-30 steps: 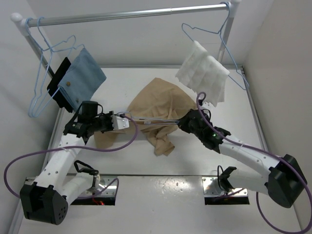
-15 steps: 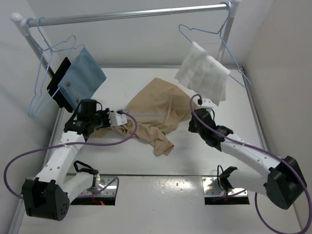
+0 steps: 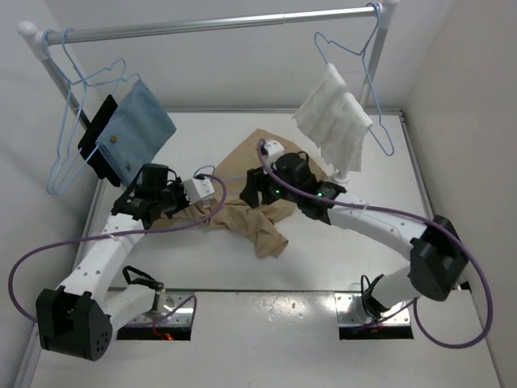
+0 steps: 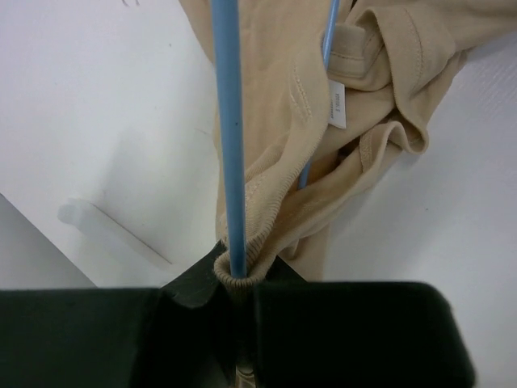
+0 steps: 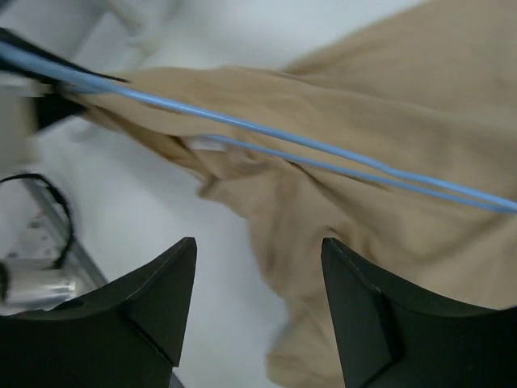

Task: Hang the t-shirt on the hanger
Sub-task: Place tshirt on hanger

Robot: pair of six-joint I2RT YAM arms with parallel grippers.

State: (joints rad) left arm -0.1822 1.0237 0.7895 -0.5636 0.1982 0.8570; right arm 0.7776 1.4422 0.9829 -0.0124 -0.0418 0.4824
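Observation:
The tan t-shirt [image 3: 262,230] lies crumpled mid-table, bunched between my two grippers. The hanger [image 4: 229,121], a thin light-blue wire, runs through the t-shirt [image 4: 275,97]. My left gripper [image 3: 198,190] is shut on this wire, and the ribbed collar edge is wrapped round the wire at the jaws [image 4: 236,279]. In the right wrist view two strands of the hanger [image 5: 283,133] cross the t-shirt [image 5: 388,97]. My right gripper [image 3: 254,190] hovers over the cloth's middle, some way to the right of the left gripper. It stands open [image 5: 258,267] with nothing between its fingers.
A metal rail [image 3: 218,24] spans the back. On its left hang a blue cloth [image 3: 137,121] and bare light-blue hangers [image 3: 73,121]. On its right hangs a white towel [image 3: 335,121] on a hanger. Walls close both sides.
My right gripper has opened, and its arm swung left across the t-shirt toward the left gripper. The cloth has bunched leftward. The towel's hanger is swinging. The left gripper stays shut.

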